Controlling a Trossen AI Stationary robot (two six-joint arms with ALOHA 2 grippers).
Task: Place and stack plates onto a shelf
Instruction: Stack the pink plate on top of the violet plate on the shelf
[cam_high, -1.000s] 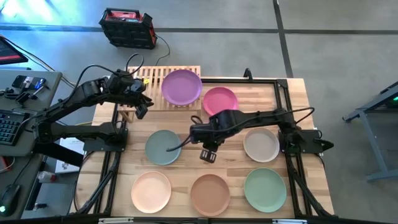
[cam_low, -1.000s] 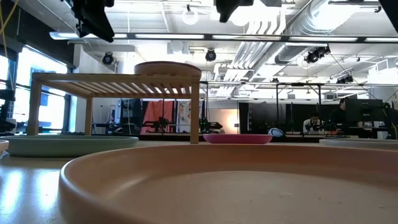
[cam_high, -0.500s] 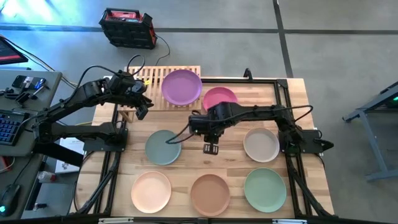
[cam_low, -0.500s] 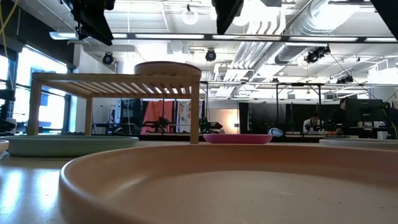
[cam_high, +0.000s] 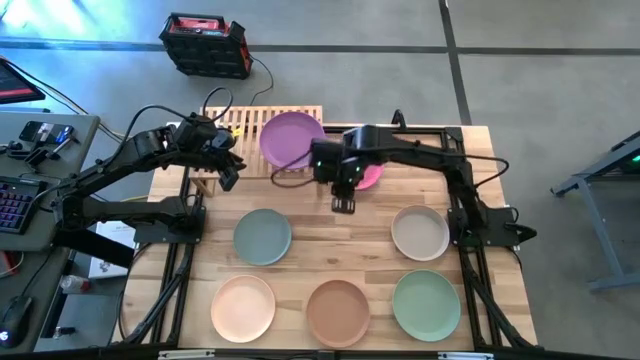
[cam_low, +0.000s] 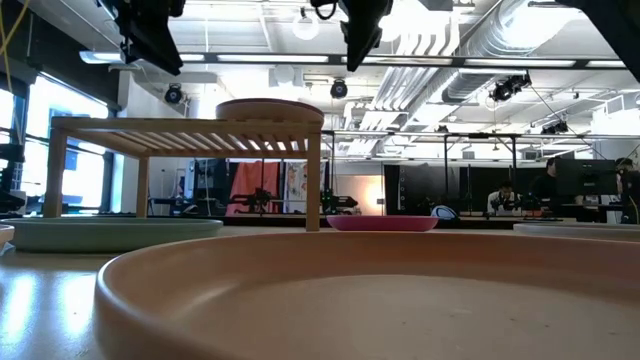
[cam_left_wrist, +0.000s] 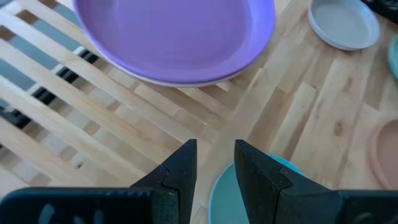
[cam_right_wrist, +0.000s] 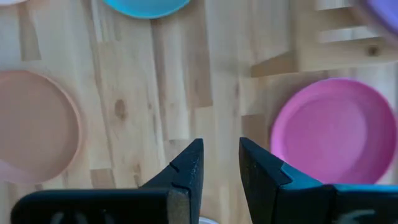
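Observation:
The light-wood shelf (cam_high: 262, 140) stands at the table's far left. A purple plate (cam_high: 292, 139) lies on its slats, with a pale rim of another plate under it in the left wrist view (cam_left_wrist: 186, 79). The magenta plate (cam_high: 368, 160) lies flat on the table beside the shelf. My right gripper (cam_high: 343, 201) hovers just near of it, open by a narrow gap and empty (cam_right_wrist: 221, 165). My left gripper (cam_high: 228, 176) hangs at the shelf's near left corner, also narrowly open and empty (cam_left_wrist: 215, 165). In the low view both grippers (cam_low: 150, 30) (cam_low: 362, 25) are high above the table.
Five more plates lie flat on the table: grey-teal (cam_high: 262, 236), cream (cam_high: 420, 232), peach (cam_high: 243, 307), brown (cam_high: 338, 312) and mint green (cam_high: 426, 305). Bare wood shows between the grey-teal and cream plates. The shelf's left half (cam_high: 235, 125) carries no plate.
My right gripper has swung from the middle of the table, beside the grey-teal plate, toward the far edge and now sits next to the magenta plate. It turned as the arm folded back. No plate has moved.

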